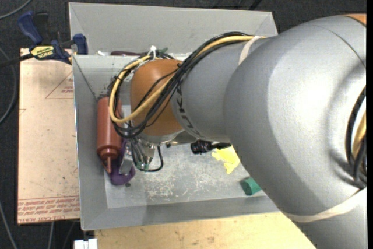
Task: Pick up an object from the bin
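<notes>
Brown bottle (106,128) and purple piece (121,176) lie beside the hand (140,157).

The grey arm (280,125) ran off the right edge and blanketed the bin's (87,154) right half. A yellow scrap (228,161) and a green block (251,186) poked out from under it, each partly covered. A small black thing (200,147) was too tucked away to identify. The end effector (141,160) sat half buried beneath its orange cover (152,99).
</notes>
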`<state>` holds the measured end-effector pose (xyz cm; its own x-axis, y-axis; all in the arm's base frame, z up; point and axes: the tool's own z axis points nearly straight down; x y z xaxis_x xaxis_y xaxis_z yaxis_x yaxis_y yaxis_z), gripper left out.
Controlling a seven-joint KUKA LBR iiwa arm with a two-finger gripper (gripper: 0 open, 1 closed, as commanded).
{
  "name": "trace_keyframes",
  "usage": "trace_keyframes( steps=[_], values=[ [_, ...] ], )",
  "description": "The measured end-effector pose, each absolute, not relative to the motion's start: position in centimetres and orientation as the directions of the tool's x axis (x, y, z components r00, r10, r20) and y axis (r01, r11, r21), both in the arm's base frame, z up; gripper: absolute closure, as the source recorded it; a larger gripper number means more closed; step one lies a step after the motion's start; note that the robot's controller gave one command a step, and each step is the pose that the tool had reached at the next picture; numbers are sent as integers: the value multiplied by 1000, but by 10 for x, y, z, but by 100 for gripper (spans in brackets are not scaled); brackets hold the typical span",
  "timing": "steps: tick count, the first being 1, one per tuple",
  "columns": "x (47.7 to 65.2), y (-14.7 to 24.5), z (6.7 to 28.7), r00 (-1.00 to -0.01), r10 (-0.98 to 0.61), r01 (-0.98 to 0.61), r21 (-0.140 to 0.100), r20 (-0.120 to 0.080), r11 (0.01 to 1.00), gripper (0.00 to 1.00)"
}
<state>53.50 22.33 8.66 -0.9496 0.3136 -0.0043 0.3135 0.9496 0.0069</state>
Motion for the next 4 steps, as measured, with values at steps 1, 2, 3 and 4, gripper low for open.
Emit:
trace_keyframes(
  steps=[1, 2, 3, 4],
  values=[
    [535, 223, 87, -949, 314, 314, 7, -4, 949, 100],
    [540, 221, 84, -945, 327, 327, 8, -3, 945, 100],
    [539, 218, 105, -926, 378, 378, 3, 1, 926, 100],
    [552, 212, 127, -911, 413, 413, 12, -6, 911, 100]
  ],
)
